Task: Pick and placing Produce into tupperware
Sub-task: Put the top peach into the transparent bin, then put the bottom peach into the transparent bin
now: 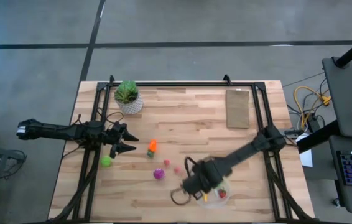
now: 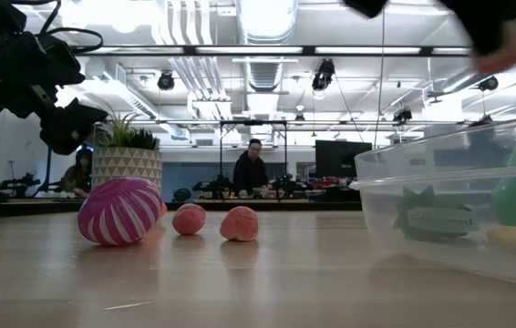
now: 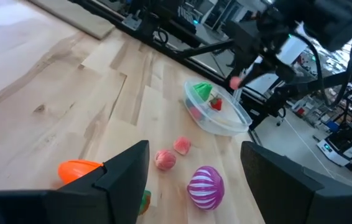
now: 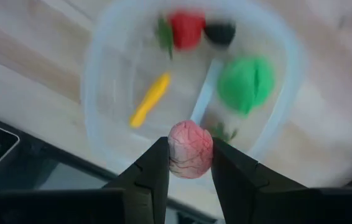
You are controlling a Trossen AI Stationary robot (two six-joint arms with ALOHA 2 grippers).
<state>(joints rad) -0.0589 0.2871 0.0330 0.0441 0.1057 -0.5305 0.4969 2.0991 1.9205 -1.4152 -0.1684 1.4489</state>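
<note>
My right gripper (image 4: 190,148) is shut on a small pink ball (image 4: 190,149) over the clear round bowl (image 1: 216,198) near the table's front edge. The bowl holds a red strawberry (image 4: 186,28), a yellow stick (image 4: 150,98), a green ball (image 4: 245,83) and a dark piece (image 4: 220,32). My left gripper (image 1: 130,144) is open and empty, just left of the orange carrot (image 1: 152,147). On the table lie a green ball (image 1: 106,161), a magenta striped piece (image 1: 158,174) and two small pink-red bits (image 1: 166,162) (image 1: 178,168). My right gripper pinches the pink ball by its two opposite sides (image 4: 173,155) between its two fingers. The fingers point down from above. The ball is lifted clear, above the bowl's inside near its rim.
A potted plant (image 1: 128,98) stands at the far left and a flat tan board (image 1: 238,107) lies at the far right. Black frame rails (image 1: 95,124) run along the table's left, right and far sides. People show in the room behind (image 2: 251,169).
</note>
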